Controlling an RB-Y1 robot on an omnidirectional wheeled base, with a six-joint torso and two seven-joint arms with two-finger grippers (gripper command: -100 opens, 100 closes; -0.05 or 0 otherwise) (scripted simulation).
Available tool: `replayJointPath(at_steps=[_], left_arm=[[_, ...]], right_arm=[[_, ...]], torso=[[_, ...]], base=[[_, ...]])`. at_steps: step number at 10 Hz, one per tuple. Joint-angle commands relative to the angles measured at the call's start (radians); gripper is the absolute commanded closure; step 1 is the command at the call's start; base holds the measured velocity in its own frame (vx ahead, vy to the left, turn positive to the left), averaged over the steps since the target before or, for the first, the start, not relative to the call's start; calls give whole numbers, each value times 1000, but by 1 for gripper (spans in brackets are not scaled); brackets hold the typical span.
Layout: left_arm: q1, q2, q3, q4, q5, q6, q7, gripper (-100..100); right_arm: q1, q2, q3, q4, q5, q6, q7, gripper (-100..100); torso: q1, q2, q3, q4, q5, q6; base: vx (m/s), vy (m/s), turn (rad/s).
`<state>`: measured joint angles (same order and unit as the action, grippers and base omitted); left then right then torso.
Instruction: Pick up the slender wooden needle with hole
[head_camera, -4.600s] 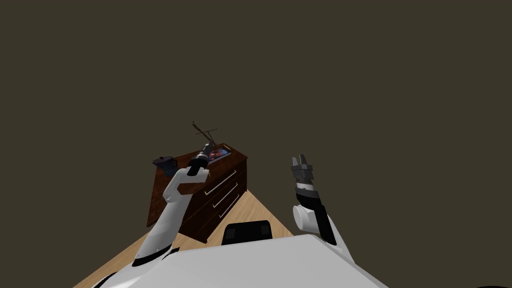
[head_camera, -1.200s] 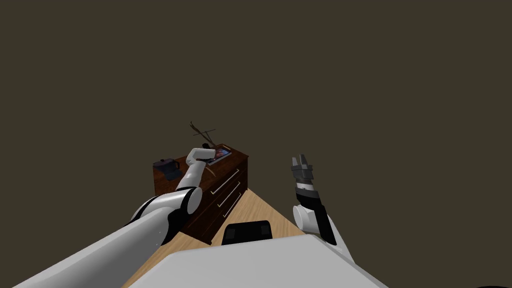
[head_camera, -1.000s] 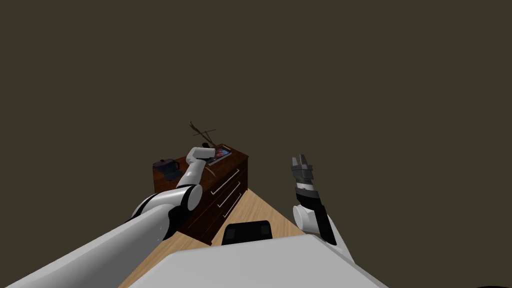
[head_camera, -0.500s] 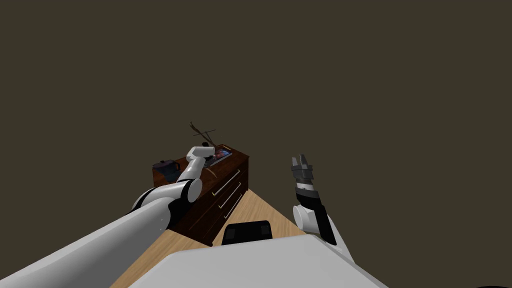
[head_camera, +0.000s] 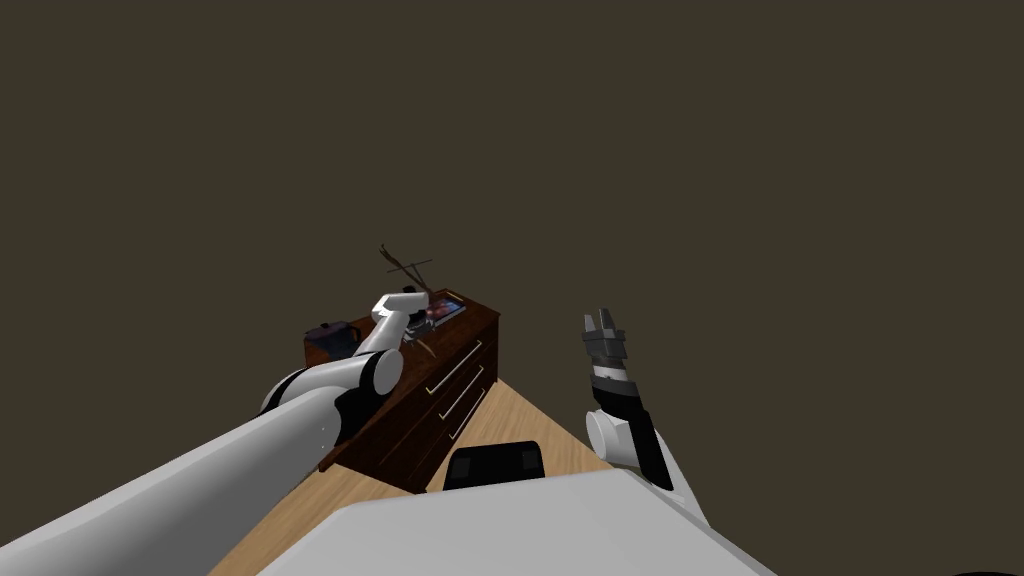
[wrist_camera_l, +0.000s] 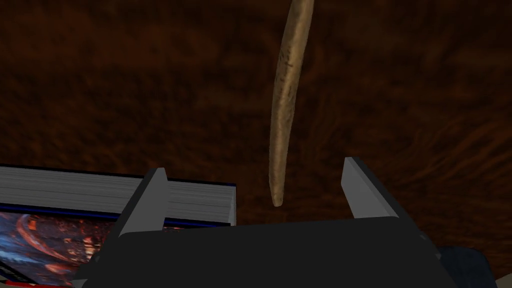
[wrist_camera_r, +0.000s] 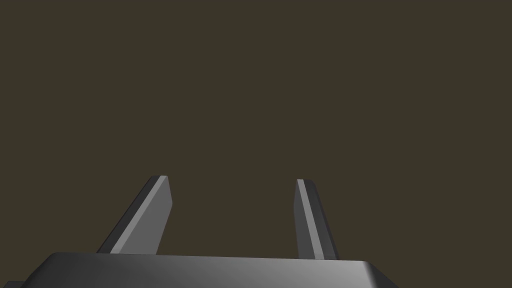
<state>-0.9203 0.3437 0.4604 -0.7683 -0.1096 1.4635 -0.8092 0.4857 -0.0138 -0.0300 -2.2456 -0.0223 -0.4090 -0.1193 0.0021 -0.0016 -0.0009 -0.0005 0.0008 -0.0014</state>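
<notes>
A slender tan wooden needle (wrist_camera_l: 284, 105) lies on the dark brown dresser top (wrist_camera_l: 100, 90). Its pointed end reaches in between my left gripper's fingers. My left gripper (wrist_camera_l: 255, 177) is open just above the dresser, the needle's tip lying in the gap, untouched. In the head view the left gripper (head_camera: 415, 325) hangs over the dresser (head_camera: 440, 380) near its front edge, and the needle (head_camera: 425, 347) shows as a thin sliver. My right gripper (head_camera: 601, 322) is raised at the right, open and empty, its fingers (wrist_camera_r: 155, 210) apart.
A book with a red and blue cover (wrist_camera_l: 60, 235) lies beside one left finger, also seen as the book (head_camera: 442, 311) in the head view. A dark pot (head_camera: 330, 338) and a twig ornament (head_camera: 405, 266) stand on the dresser. Wooden floor (head_camera: 510, 410) lies in front.
My left arm has stretched out further over the dresser and the hand has come down toward the needle. The whole view drifted slightly. The right arm stayed still.
</notes>
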Motion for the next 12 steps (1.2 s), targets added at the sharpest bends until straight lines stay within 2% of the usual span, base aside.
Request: replayJointPath(at_steps=[1,2,7,8,9,10,12], left_arm=[[-24,10,13,50,25,48,-21,-100],[-24,10,13,54,25,48,-21,-100],[-56,29,36,135,69,115,-54,-100],[-57,27,32,133,62,100,-48,-100],[-57,27,33,133,63,104,-49,0],[-41,17,25,143,67,74,-39,-100],[-25,6,18,153,72,45,-29,-100]], right_arm=[[0,0,0,0,0,0,0,0],[0,0,0,0,0,0,0,0],[0,0,0,0,0,0,0,0],[0,0,0,0,0,0,0,0],[0,0,0,0,0,0,0,0],[0,0,0,0,0,0,0,0],[0,0,0,0,0,0,0,0]], torso=[[0,0,0,0,0,0],[0,0,0,0,0,0],[-1,1,0,0,0,0],[0,1,0,0,0,0],[-1,1,0,0,0,0],[-2,1,1,0,0,0],[0,1,0,0,0,0]], base=[[19,38,-4],[16,26,-2],[12,20,2],[6,12,0],[0,0,0],[8,18,-22],[14,31,-24]])
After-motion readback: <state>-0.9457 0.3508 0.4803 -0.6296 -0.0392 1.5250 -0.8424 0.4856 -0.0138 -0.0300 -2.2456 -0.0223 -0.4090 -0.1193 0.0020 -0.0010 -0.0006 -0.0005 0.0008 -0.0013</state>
